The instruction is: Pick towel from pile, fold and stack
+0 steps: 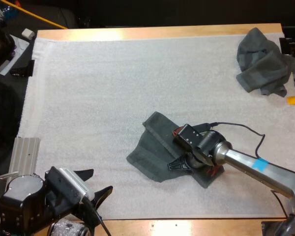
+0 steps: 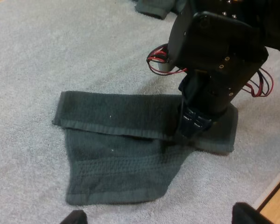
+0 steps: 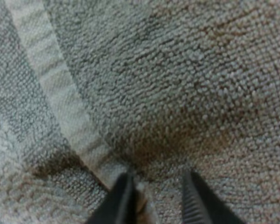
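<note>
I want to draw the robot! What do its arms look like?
The right arm is a shiny silver tube with a blue mark; red and black wires loop by the black right end effector. The left arm is black and silver, and the left end effector has two black pointed fingers.

The wooden table (image 1: 152, 32) is covered almost edge to edge by a white mat (image 1: 113, 88) - bare wood shows only as a strip along the far side and another along the near side. A half-folded towel (image 1: 155, 142) lies flat on the mat, near and right of centre, one layer turned over the other. A crumpled towel (image 1: 263, 64) is heaped at the mat's far right corner, well apart from it. A ribbed metal block (image 1: 25, 152) sits just beside the mat's near left edge.
</note>
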Tool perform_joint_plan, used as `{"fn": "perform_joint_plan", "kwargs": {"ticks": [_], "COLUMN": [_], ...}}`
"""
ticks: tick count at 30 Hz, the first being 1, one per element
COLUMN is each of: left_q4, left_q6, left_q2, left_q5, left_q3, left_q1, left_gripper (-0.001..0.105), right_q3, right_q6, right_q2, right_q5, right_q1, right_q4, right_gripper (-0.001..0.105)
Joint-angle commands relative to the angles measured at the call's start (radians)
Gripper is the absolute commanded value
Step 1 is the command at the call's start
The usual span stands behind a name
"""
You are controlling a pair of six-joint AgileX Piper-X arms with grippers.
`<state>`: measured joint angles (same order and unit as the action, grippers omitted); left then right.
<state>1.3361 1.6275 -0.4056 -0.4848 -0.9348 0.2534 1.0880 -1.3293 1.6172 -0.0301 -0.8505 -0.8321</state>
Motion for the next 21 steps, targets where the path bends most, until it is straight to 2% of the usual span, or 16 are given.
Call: {"fn": "perform_joint_plan", "kwargs": {"ticks": [1,3,7,14,21], "left_q4": [0.007,0.012,0.003,0.007,0.01], "left_q6": [0.007,0.008,0.007,0.008,0.007], "left_q2": [0.002,0.005,0.0,-0.001,0.0], "left_q5": [-0.002,-0.002,-0.007,-0.01,-0.01], "left_q3": [-0.004,-0.003,-0.004,-0.003,-0.004], "left_q1": [0.003,0.003,0.004,0.005,0.005], "left_gripper": [0.06,0.06,0.06,0.06,0.06], "right_q3": [0.001,0.002,-0.002,0.001,0.066], "right_q6": [0.003,0.002,0.013,0.004,-0.072], "right_q2": [0.011,0.008,0.005,-0.012,-0.042], "right_q5": [-0.014,-0.014,-0.02,-0.079,-0.267], "right_q1": [0.005,0.005,0.001,0.0,0.004], "right_q4": [-0.008,-0.008,0.005,-0.003,-0.012], "right_gripper": [0.017,0.014,0.001,0.001,0.0]}}
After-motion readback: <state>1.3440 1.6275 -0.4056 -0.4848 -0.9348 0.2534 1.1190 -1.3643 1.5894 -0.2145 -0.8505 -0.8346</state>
